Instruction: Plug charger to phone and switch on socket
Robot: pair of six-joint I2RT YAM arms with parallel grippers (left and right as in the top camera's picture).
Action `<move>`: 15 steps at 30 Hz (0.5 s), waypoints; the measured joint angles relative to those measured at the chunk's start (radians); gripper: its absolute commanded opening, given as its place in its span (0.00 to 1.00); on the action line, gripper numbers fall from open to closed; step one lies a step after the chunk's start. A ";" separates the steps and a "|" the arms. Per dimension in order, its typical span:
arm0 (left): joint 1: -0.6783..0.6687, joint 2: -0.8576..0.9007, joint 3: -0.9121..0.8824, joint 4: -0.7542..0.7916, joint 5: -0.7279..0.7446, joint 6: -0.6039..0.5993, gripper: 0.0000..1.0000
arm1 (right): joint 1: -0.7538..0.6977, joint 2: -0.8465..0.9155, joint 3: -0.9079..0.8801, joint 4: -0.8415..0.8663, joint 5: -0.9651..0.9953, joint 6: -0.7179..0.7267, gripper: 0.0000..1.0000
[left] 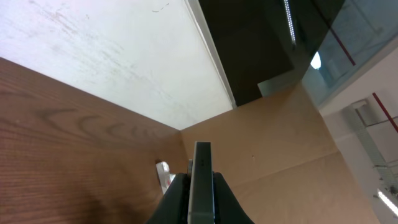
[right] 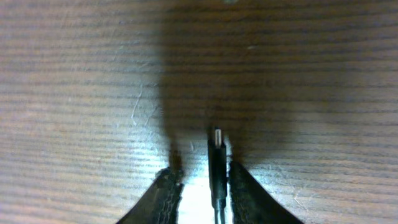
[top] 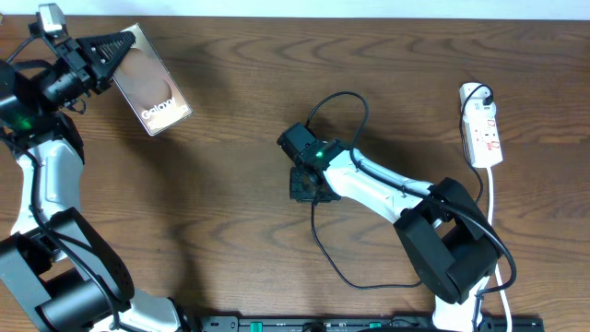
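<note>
My left gripper [top: 115, 51] is shut on the top edge of the phone [top: 152, 92], a glossy grey-brown slab with white "Galaxy" lettering, at the far left of the table. In the left wrist view the phone [left: 202, 180] stands edge-on between the closed fingers [left: 202, 205]. The charger is a thin black cable [top: 324, 254] looping across the middle of the table. My right gripper [top: 307, 183] is down over its end. In the right wrist view the plug tip [right: 216, 152] lies between the parted fingers [right: 202, 174], against the right one, with a gap on the left.
The white power strip [top: 481, 124] with red markings lies at the far right, its white cord [top: 491, 198] running toward the front edge. It also shows small in the left wrist view [left: 163, 175]. A black rail [top: 350, 323] runs along the front edge.
</note>
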 measured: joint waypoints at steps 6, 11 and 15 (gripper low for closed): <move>0.000 0.000 0.000 0.000 0.000 0.000 0.08 | 0.001 0.000 -0.004 0.003 -0.008 0.002 0.01; 0.000 0.000 0.000 0.000 0.003 0.000 0.08 | 0.002 0.001 -0.010 0.045 -0.102 -0.035 0.01; 0.000 0.000 0.000 0.000 0.003 0.000 0.07 | 0.002 0.015 -0.029 0.242 -0.402 -0.144 0.01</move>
